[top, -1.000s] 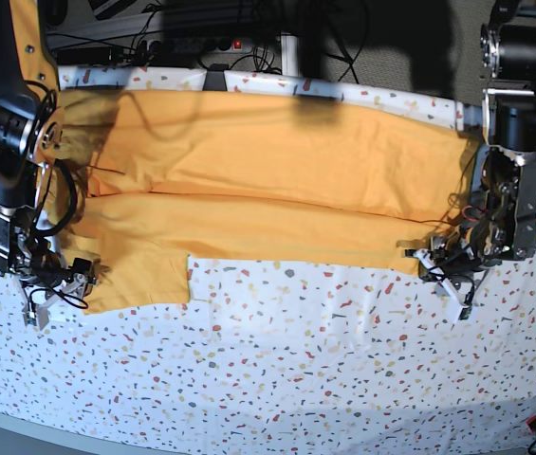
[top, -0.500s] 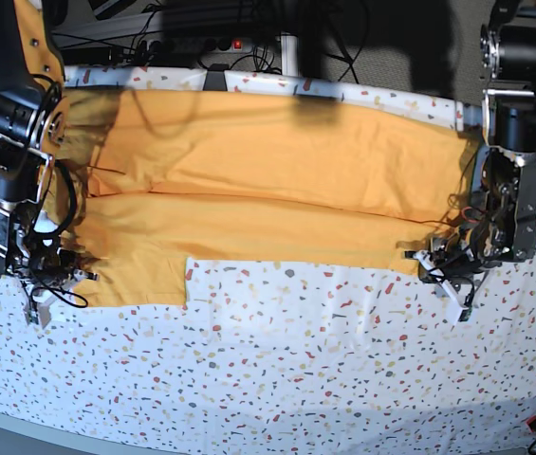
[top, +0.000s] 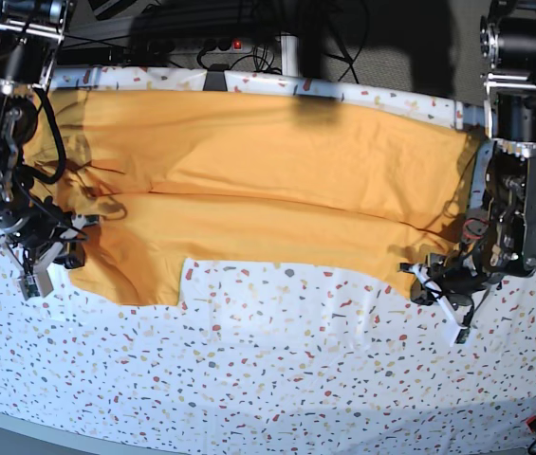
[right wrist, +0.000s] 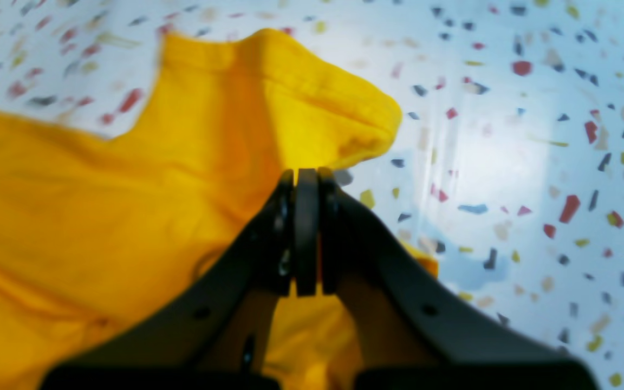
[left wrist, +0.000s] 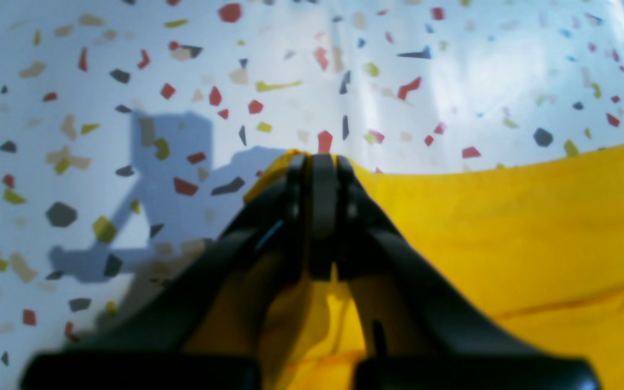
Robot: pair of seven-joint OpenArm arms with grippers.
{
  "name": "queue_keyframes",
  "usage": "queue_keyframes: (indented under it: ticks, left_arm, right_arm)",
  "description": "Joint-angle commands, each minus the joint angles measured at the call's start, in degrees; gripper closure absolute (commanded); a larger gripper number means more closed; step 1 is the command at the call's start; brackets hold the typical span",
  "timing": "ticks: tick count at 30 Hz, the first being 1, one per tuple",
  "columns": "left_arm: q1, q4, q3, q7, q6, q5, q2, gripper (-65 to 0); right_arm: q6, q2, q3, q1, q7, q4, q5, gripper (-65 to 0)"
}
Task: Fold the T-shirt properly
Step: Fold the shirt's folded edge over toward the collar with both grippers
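Two hands clenched on T-shirt [top: 277, 180] corners over speckled desk [top: 268, 379]: left hand [left wrist: 314, 162] on hem corner, right hand [right wrist: 305, 176] on sleeve.

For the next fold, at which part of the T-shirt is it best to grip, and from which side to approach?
Probably the two near corners of the T-shirt, approached from the table's open near side. That edge is being lifted, sleeve at one end, hem at the other. Both are pinched: the right gripper is shut on the sleeve corner, the left gripper on the hem corner.
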Motion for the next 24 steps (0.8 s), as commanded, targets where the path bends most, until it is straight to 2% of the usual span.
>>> queue_keyframes:
  ticks: [1,4,9,11,16,24]
  left_arm:
    - [0.0,3.3,-0.3,-1.1,-0.2,-0.7,-0.9,0.0]
    - [5.0,11.3,-0.3,-0.9,0.1,-0.7,-1.8,0.0]
    - [11.4,23.8,-0.3,1.3,3.6,-0.7,-5.1,0.0]
    - [13.1,27.8,-0.3,2.3,4.6,0.0,-6.7,0.0]
    - [17.1,35.9,-0.3,6.0,5.2,2.0,-9.1,0.0]
    - [25.0,41.7,-0.3,7.2,5.2,6.1,-9.2,0.0]
  right_arm:
    - [0.2,1.0,0.7,-1.3,0.9,4.1,0.5,0.0]
    - [0.2,0.9,2.6,-8.2,0.8,12.6,0.7,0.0]
    - [0.2,0.8,8.0,-16.9,0.4,22.3,0.9,0.0]
    - [0.2,0.8,10.8,-19.8,-0.4,24.9,3.2,0.0]
    - [0.2,0.8,18.2,-26.0,-0.9,28.3,8.0,0.0]
    - [0.2,0.8,28.2,-33.4,-4.4,28.5,16.4,0.0]
